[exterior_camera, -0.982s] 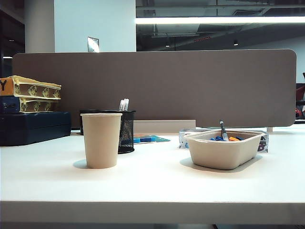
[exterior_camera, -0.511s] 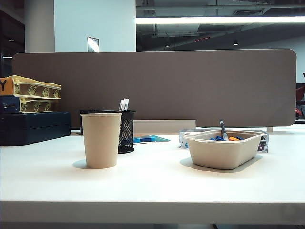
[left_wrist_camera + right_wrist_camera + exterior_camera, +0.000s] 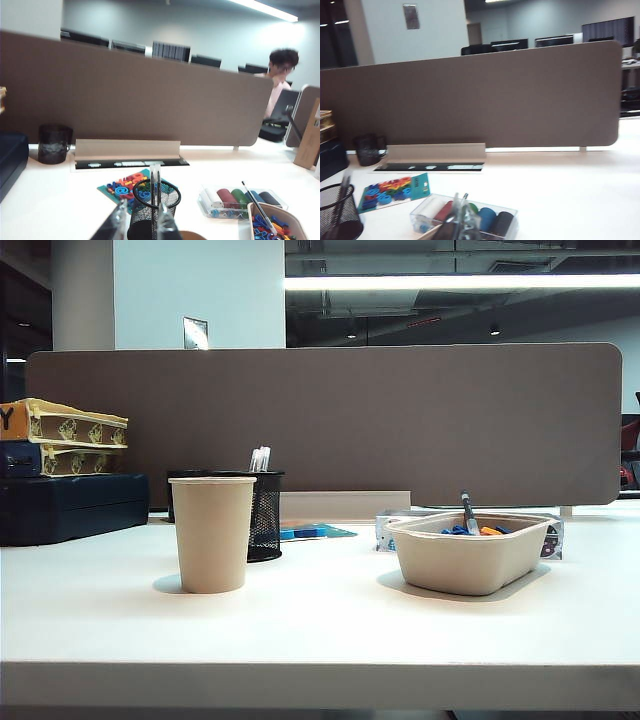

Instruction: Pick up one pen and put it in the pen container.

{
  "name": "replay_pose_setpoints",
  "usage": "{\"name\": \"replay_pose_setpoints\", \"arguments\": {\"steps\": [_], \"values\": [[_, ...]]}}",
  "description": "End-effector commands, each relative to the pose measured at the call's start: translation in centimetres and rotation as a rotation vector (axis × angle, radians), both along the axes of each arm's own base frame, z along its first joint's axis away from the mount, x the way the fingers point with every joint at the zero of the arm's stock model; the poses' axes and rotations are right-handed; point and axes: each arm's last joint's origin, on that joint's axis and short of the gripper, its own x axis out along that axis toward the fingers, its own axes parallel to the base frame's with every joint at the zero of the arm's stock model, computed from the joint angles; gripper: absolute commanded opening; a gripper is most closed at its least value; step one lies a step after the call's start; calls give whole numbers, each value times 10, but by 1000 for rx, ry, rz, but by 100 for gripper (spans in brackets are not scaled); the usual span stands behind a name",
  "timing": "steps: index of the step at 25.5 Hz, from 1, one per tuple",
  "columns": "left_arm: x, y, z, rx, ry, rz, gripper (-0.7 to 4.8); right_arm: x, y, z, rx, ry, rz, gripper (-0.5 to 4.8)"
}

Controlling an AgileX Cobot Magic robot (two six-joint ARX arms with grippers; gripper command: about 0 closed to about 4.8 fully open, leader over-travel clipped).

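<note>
No arm shows in the exterior view. A black pen (image 3: 467, 511) leans out of the beige tray (image 3: 470, 565) at the right; the left wrist view has this pen (image 3: 257, 206) too. The black mesh pen container (image 3: 266, 520) stands behind the paper cup (image 3: 212, 533) with two pens (image 3: 260, 458) upright in it. My left gripper (image 3: 142, 202) hovers open short of the pen container (image 3: 167, 200), nothing between its fingers. My right gripper (image 3: 461, 196) is shut and empty, short of a clear box (image 3: 470, 217), with the pen container (image 3: 337, 212) off to one side.
A clear box of coloured rolls (image 3: 240, 200) lies beside the tray (image 3: 285, 216). A teal card of foam letters (image 3: 125, 186) lies behind the mesh cup. Stacked boxes (image 3: 65, 480) stand at the far left, a dark mug (image 3: 52, 144) and a brown partition (image 3: 330, 420) at the back.
</note>
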Motion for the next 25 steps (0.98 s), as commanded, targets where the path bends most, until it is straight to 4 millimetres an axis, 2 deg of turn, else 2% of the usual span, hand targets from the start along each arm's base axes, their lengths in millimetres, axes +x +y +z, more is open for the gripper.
{"name": "replay_pose_setpoints", "arguments": {"steps": [1,4,12,16,20,25], "values": [[3,-1,9,3,-2,-12,82,-2,1,4,-3,-1,20,45],[13,-2,19,14,43,-50,82,-2,1,10,-7,9,38,45],[35,-6,27,27,127,-116,82,7,4,22,-27,87,131,46],[56,-13,29,34,215,-170,82,24,6,31,-33,158,174,78],[75,-20,31,42,282,-216,82,39,8,37,-34,196,198,78],[91,-25,35,49,280,-284,82,47,9,41,-37,174,215,77]]}}
